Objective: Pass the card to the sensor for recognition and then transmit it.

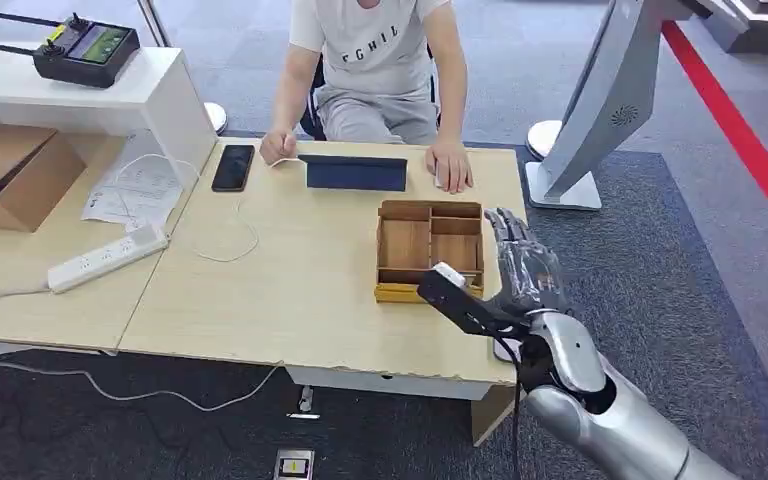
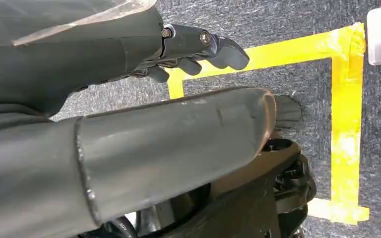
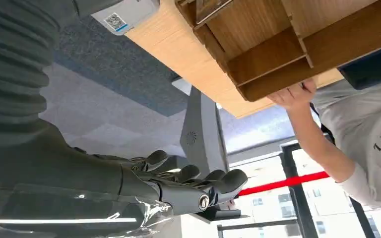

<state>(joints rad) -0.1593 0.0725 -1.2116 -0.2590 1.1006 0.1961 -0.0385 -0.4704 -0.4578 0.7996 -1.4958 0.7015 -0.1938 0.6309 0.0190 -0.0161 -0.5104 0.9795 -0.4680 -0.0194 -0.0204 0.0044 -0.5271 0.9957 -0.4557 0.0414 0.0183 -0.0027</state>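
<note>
Our right hand (image 1: 522, 268) hovers empty, fingers spread, beside the wooden tray (image 1: 430, 250) on the table (image 1: 260, 300). Our left hand (image 2: 198, 47) hangs over carpet, fingers nearly straight, holding nothing. We cannot pick out the card; presumably thin, stiff and light, best pinched by its edges.

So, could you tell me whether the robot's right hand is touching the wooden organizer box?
Apart. In the right wrist view, the right hand hangs open with carpet and background between it and the wooden organizer box.

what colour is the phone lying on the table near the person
Black phone, seen best in the head view.
</note>
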